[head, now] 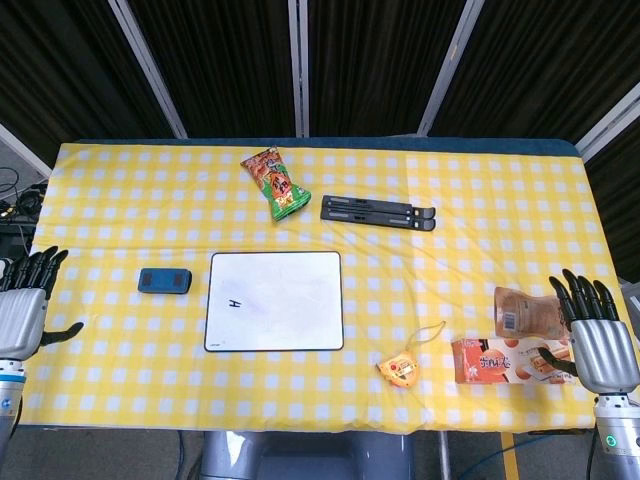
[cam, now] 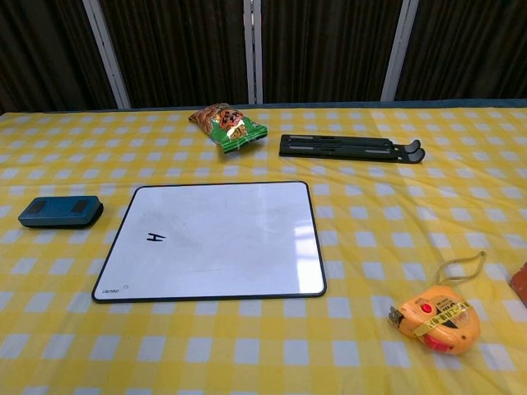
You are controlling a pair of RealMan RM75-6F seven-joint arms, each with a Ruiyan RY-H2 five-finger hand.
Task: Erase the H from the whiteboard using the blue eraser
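A whiteboard (head: 275, 300) (cam: 212, 239) lies flat mid-table, with a small black H (head: 235, 302) (cam: 156, 238) near its left side. The blue eraser (head: 164, 281) (cam: 59, 211) rests on the cloth just left of the board. My left hand (head: 24, 308) hovers at the table's left edge, fingers spread, holding nothing, well left of the eraser. At the right edge my right hand (head: 596, 335) is also spread and empty. Neither hand shows in the chest view.
A green snack bag (head: 273, 182) (cam: 228, 126) and a black folding stand (head: 379, 212) (cam: 350, 148) lie behind the board. An orange tape measure (head: 399, 370) (cam: 436, 318) sits front right. Two snack packets (head: 520, 340) lie by the right hand.
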